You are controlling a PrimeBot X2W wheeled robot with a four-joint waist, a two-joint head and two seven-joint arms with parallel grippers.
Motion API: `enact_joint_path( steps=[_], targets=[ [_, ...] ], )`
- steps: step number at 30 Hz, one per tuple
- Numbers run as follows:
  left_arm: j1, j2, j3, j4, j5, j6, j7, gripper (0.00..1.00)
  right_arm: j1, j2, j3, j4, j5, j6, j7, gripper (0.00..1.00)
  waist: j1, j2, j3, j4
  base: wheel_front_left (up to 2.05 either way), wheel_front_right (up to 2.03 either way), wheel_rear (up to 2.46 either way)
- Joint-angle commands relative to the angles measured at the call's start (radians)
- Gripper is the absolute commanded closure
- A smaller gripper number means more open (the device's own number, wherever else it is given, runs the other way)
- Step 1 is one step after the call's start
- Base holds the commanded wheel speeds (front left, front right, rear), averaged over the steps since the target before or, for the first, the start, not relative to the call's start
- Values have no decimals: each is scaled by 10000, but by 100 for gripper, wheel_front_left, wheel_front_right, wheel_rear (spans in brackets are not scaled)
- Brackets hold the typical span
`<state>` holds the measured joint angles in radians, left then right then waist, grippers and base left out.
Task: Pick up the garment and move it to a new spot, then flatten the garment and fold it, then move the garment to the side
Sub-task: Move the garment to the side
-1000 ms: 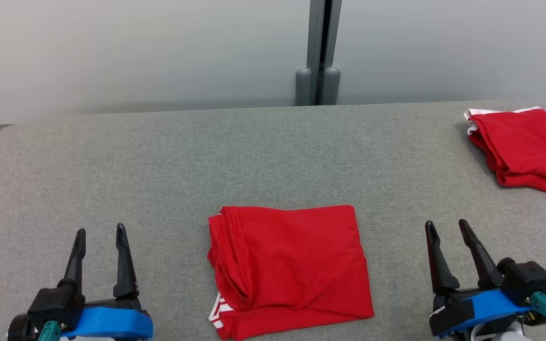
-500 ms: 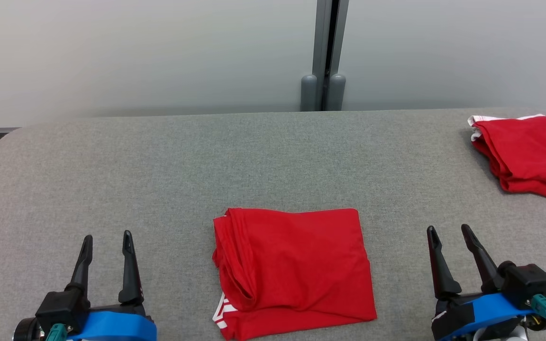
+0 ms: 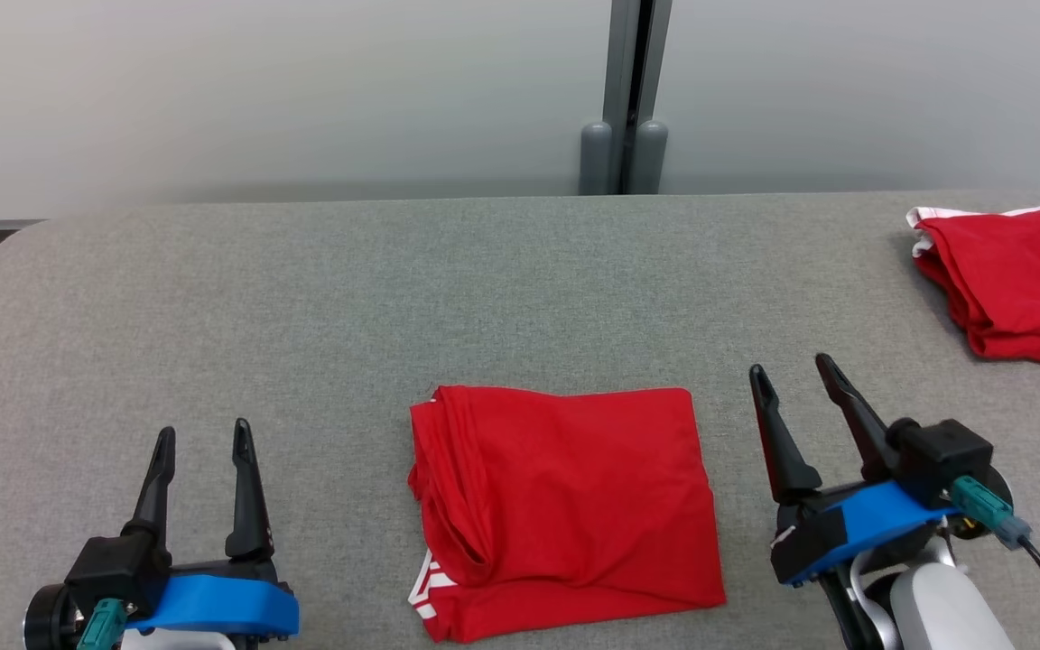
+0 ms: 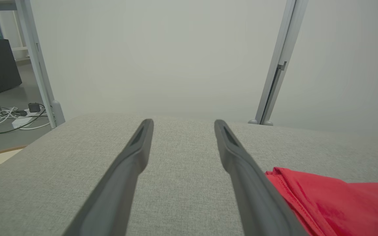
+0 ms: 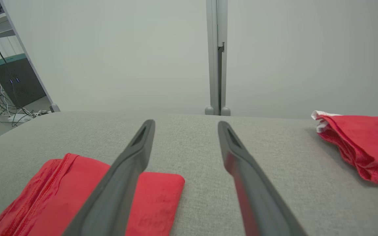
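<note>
Garment [image 3: 565, 506]: red, folded to a rough rectangle, white stripes peeking out at near left corner. Lies flat on grey surface [image 3: 484, 289], toward near edge, between the two grippers, touching neither. Layered fold edges along left side, smoother cloth to the right.

Left gripper [image 3: 203, 430]: low left in head view, fingers wide apart and empty, pointing toward far wall. Well left of garment. From left wrist view [image 4: 183, 122]: bare surface between fingers, garment [image 4: 333, 203] showing past right finger at lower right. Cables [image 4: 5, 114] on floor beyond surface's left end.

Right gripper [image 3: 790, 365]: just right of garment's right edge, fingers likewise spread and holding nothing, tilted slightly leftward. From right wrist view [image 5: 185, 122]: garment [image 5: 44, 193] low left, partly behind left finger and reaching into the lower gap; bare surface in the upper gap.

Second red garment [image 3: 1016, 289]: folded in layers, white trim at far corner, at far right of surface, well apart from both grippers; also at right in right wrist view [image 5: 363, 144].

Grey post [image 3: 626, 90] on wall behind surface.
</note>
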<state>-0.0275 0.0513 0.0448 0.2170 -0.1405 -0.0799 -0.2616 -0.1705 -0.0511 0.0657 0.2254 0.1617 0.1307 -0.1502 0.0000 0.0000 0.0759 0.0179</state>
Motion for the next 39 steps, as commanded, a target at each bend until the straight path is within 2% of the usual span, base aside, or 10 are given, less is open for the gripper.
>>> enact_joint_path(
  steps=[1, 9, 19, 27, 28, 29, 30, 34, 39],
  targets=[
    [-164, -13, -62, -5, 45, -41, -46, 0, -239, 2, 126, 70, 12, 1, 92, 0, 0, 0, 77, 61, 0, 0, 0],
    [-509, -12, -65, 26, 11, -76, -46, 0, -931, -2, 665, 1248, 5, 1, 593, 0, 0, 0, 447, 292, 0, 0, 0],
    [-879, -12, -166, 126, -96, -93, -46, 0, -1149, 0, 931, 3479, 349, 1, 211, 0, 0, 0, 857, 532, 0, 0, 0],
    [-1034, -12, -245, 169, -166, -47, -46, 0, -1277, 21, 1934, 4690, 1191, 3, 24, 0, 0, 0, 1002, 584, 0, 0, 0],
    [-1048, -12, -251, 176, -180, -48, -46, 0, -1273, 31, 2131, 4781, 1318, 4, 75, 40, 0, 0, 1026, 583, 0, 0, 0],
    [-1051, -12, -253, 181, -172, -46, -46, 0, -1309, 31, 2270, 4871, 1462, 6, 95, 92, 0, 0, 1054, 574, 0, 0, 0],
    [-1064, -12, -253, 185, -172, -41, -46, 0, -1383, 25, 2340, 4938, 1533, 7, 40, 100, 0, 0, 1088, 561, 0, 0, 0],
    [-1177, -14, -252, 169, -234, -8, -46, 0, -1831, -33, 2304, 5052, 1555, 0, -297, 100, 0, 0, 1245, 442, 0, 0, 0],
    [-1408, -15, -248, 82, -234, -18, -46, 0, -2489, -552, 2001, 4949, 1496, -6, -661, 100, 0, 0, 1527, 183, 0, 0, 0]
  ],
)
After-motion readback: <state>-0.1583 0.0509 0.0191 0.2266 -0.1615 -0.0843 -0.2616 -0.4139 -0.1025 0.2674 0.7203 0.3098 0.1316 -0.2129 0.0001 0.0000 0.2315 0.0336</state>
